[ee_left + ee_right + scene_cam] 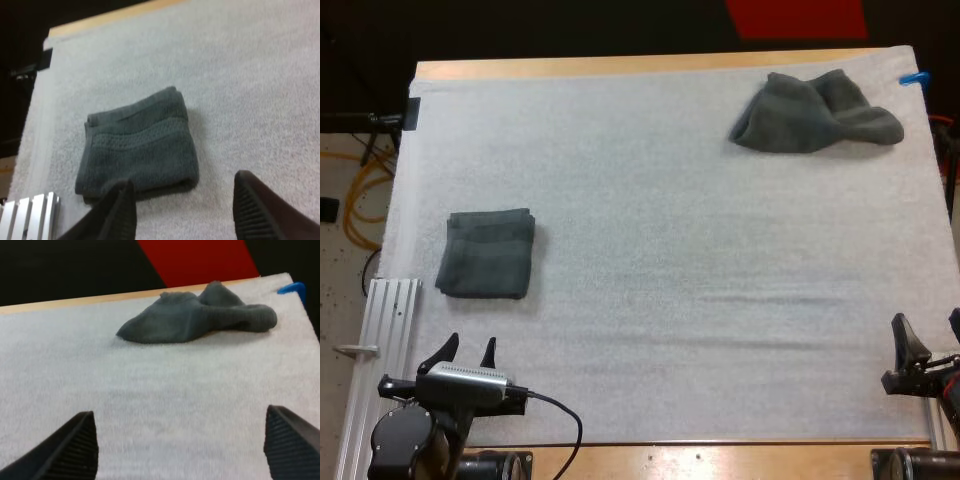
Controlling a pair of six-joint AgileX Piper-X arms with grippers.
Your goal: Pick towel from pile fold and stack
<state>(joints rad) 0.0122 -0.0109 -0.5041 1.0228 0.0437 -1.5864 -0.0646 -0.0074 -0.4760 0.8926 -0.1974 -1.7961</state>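
A crumpled dark grey-green towel (817, 112) lies at the far right of the white mat (670, 250); the right wrist view has this crumpled towel (195, 315) well ahead of my fingers. A folded towel (486, 253) rests flat on the mat's left side, and the folded towel (137, 147) sits just beyond my left fingers. My left gripper (466, 352) hovers open near the front left edge, short of the folded towel. My right gripper (930, 340) stands open at the front right edge, far from the crumpled towel. Both hold nothing.
An aluminium rail (382, 330) runs along the mat's front left side. The wooden table edge (620, 66) borders the far side. Bare mat stretches between the two towels.
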